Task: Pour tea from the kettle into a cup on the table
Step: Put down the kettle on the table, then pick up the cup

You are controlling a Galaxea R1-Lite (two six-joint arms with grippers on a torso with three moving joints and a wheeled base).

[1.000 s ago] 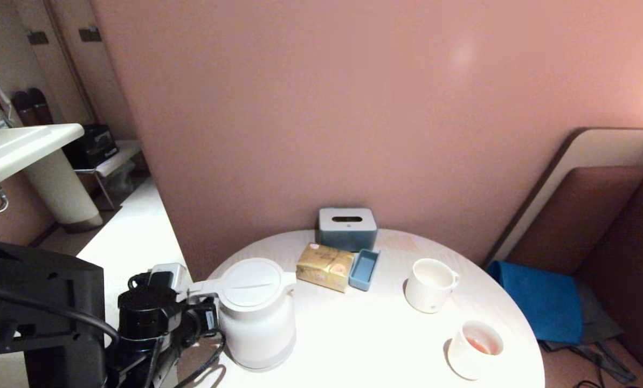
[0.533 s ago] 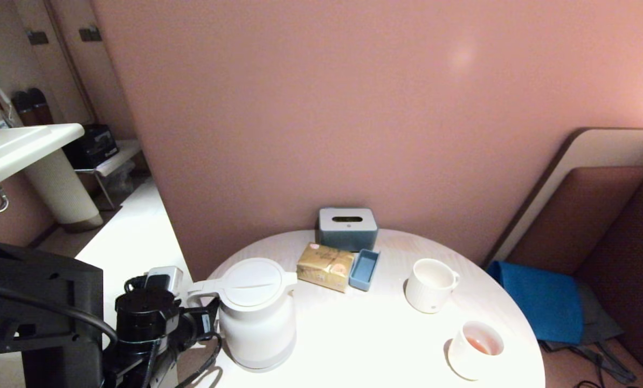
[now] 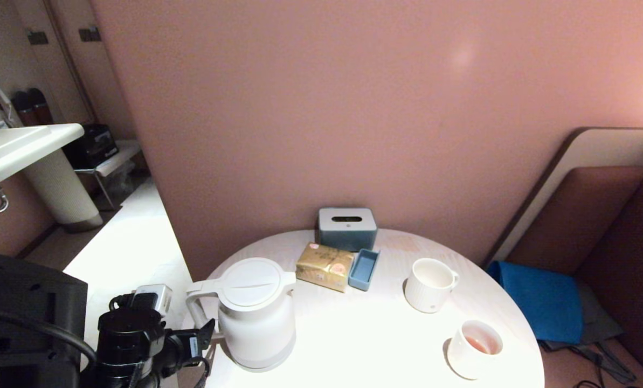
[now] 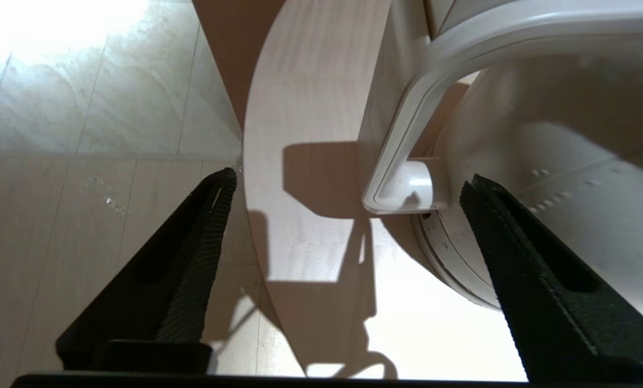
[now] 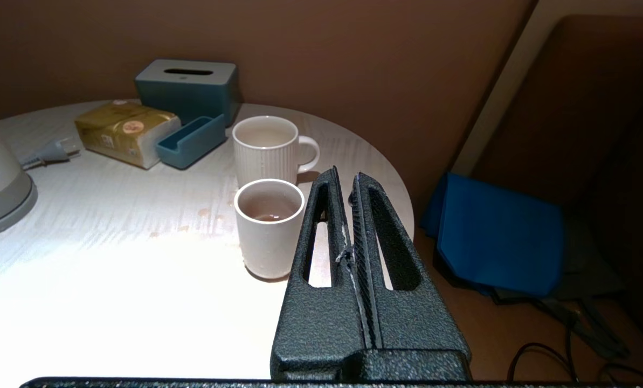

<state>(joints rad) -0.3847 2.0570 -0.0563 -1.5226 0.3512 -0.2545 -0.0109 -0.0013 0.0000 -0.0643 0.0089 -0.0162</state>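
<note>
The white kettle (image 3: 256, 315) stands upright at the near left of the round table (image 3: 364, 328), its loop handle (image 3: 194, 302) toward my left arm. My left gripper (image 4: 349, 180) is open, just off the table's left edge. The handle's lower end (image 4: 402, 191) lies between the fingertips without touching either. The small white cup (image 3: 473, 349) sits at the near right and holds a little reddish tea (image 3: 480, 345). My right gripper (image 5: 343, 175) is shut and empty, right beside the cup (image 5: 269, 237). It is outside the head view.
A ribbed white mug (image 3: 429, 285) stands behind the cup. A gold packet (image 3: 325, 267), a blue tray (image 3: 364, 269) and a grey-blue tissue box (image 3: 347, 227) sit by the wall. Drops (image 5: 202, 213) wet the tabletop. A washbasin (image 3: 19, 145) is far left, blue cloth (image 3: 542, 302) on the bench seat at right.
My left gripper has opened, let go of the kettle's handle and drawn back toward the lower left. The kettle stays standing where it was. The right arm has not moved.
</note>
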